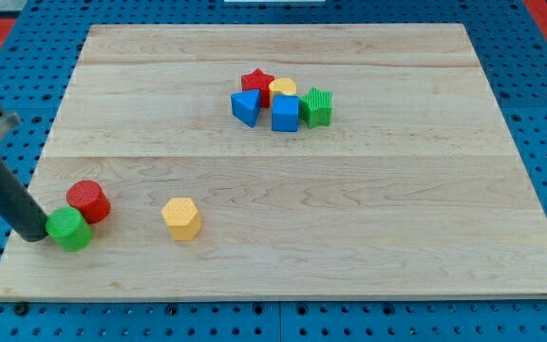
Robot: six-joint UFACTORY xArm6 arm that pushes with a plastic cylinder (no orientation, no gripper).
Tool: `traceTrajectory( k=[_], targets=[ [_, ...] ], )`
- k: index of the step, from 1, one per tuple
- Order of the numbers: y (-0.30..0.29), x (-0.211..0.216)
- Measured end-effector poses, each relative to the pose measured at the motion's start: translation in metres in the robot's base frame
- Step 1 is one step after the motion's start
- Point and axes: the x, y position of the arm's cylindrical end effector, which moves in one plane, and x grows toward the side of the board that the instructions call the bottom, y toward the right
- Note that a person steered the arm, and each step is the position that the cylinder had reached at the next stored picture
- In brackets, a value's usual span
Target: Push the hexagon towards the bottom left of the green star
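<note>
**Tip Moving at Far Left, Hexagon Waits Mid-Board**

My tip (34,235) is moving at the tabletop's (368,247) lower-left edge, touching the left side of a green cylinder, with a red cylinder (88,200) just behind it. There are no jaws here, only the rod. The yellow hexagon (181,218) sits alone a little to the right, apart from both. The green star (317,106) stands on the right of a cluster near the view's top, beside a blue cube (285,112), a blue triangle (246,106), a red star (256,84) and a yellow block (282,88).

To do this well, the tip likely needs to circle to the hexagon's lower-left face, then drive it up and right, stopping below the blue cube without scattering the cluster.
</note>
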Motion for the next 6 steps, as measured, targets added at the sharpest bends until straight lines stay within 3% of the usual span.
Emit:
traceTrajectory(
  k=[3,6],
  targets=[
    [0.160,-0.001],
    [0.218,-0.053]
  ],
)
